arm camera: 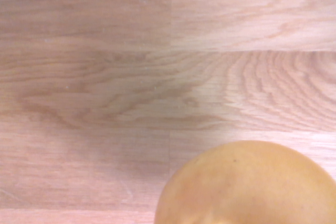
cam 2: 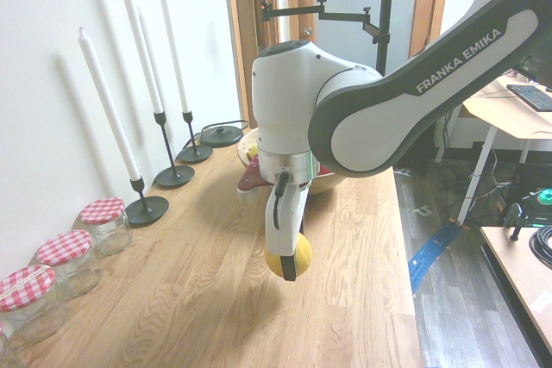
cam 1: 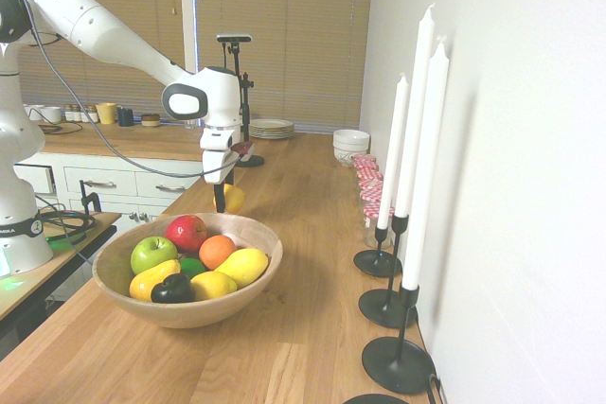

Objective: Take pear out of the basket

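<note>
My gripper (cam 1: 224, 200) is shut on the pear (cam 1: 234, 198), a smooth golden-yellow fruit. It hangs just above the wooden counter, outside the basket (cam 1: 254, 226) and a little beyond its far rim. The second exterior view shows the pear (cam 2: 290, 256) clamped between the dark fingers of the gripper (cam 2: 287, 268), with the basket (cam 2: 244, 142) mostly hidden behind the arm. In the wrist view the pear (arm camera: 247, 182) fills the lower right over bare wood grain.
The basket holds a red apple (cam 1: 187, 231), a green apple (cam 1: 152, 253), an orange (cam 1: 217, 250) and several yellow fruits. Three tall white candles (cam 1: 409, 139) in black holders line the wall. Red-checked jars (cam 2: 105, 223), white bowls (cam 1: 351, 146) and plates (cam 1: 272, 127) stand further along.
</note>
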Controlling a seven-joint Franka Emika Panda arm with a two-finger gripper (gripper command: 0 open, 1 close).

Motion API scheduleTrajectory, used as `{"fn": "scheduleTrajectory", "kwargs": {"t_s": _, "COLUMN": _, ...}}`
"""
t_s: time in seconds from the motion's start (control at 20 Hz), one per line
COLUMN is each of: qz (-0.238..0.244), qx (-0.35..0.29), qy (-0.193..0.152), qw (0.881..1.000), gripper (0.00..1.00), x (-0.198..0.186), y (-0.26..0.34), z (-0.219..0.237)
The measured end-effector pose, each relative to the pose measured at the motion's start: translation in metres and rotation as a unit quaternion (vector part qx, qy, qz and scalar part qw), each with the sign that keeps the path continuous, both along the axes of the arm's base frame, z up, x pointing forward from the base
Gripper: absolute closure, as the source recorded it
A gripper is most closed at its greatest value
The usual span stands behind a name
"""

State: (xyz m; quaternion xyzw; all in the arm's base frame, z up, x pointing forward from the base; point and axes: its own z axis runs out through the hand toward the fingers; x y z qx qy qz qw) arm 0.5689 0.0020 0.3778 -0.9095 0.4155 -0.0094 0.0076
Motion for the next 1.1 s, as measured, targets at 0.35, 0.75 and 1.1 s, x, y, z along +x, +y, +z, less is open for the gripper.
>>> {"fn": "scheduleTrajectory", "kwargs": {"t_s": 0.35, "qz": -0.003, "qx": -0.002, "qy": 0.009, "qw": 1.000, "gripper": 0.00, "x": 0.0038, "y": -0.0010, "z": -0.0101}}
{"fn": "scheduleTrajectory", "kwargs": {"t_s": 0.75, "qz": -0.006, "qx": -0.002, "qy": 0.008, "qw": 1.000, "gripper": 0.00, "x": 0.0080, "y": -0.0050, "z": -0.0049}}
{"fn": "scheduleTrajectory", "kwargs": {"t_s": 1.1, "qz": -0.010, "qx": -0.002, "qy": 0.008, "qw": 1.000, "gripper": 0.00, "x": 0.0078, "y": -0.0101, "z": -0.0046}}
